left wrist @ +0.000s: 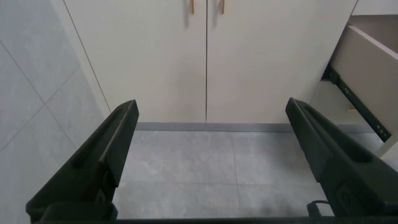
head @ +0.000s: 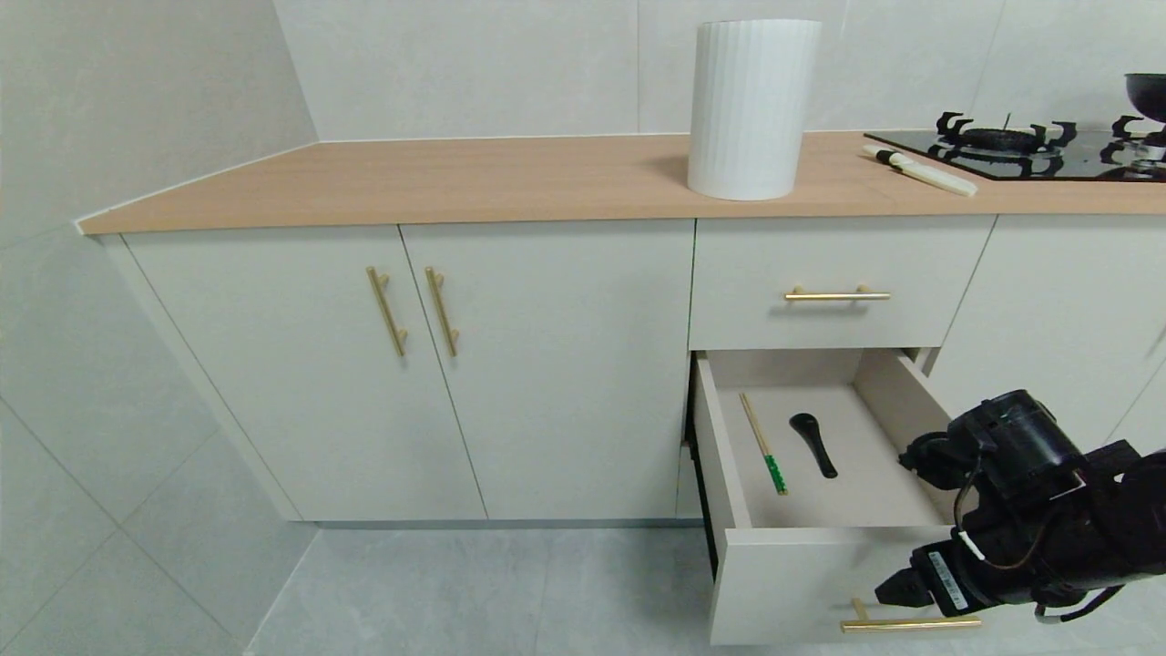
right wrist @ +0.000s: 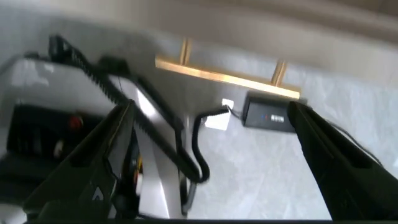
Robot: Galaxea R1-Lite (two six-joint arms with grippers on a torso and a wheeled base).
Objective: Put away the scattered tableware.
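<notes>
White utensil [head: 920, 171] lies on countertop [head: 455, 178] beside hob [head: 1002, 141]: judged light, rigid, slick; grip mid-length. Chopsticks [head: 763, 444] and spoon [head: 813, 442] lie in open drawer [head: 783, 574]. Left gripper [left wrist: 211, 109] and right gripper [right wrist: 208, 115]: spread, empty.

The head view looks forward and down from well back, over the cabinet doors [head: 410, 364] and the open drawer [head: 783, 583]. The left wrist view sits low and faces those doors between the fingers of the left gripper [left wrist: 211, 109]. The drawer's side lies off to one side of it. The right wrist view sits close, facing the drawer handle [right wrist: 227, 76] just beyond the right gripper [right wrist: 209, 109].
</notes>
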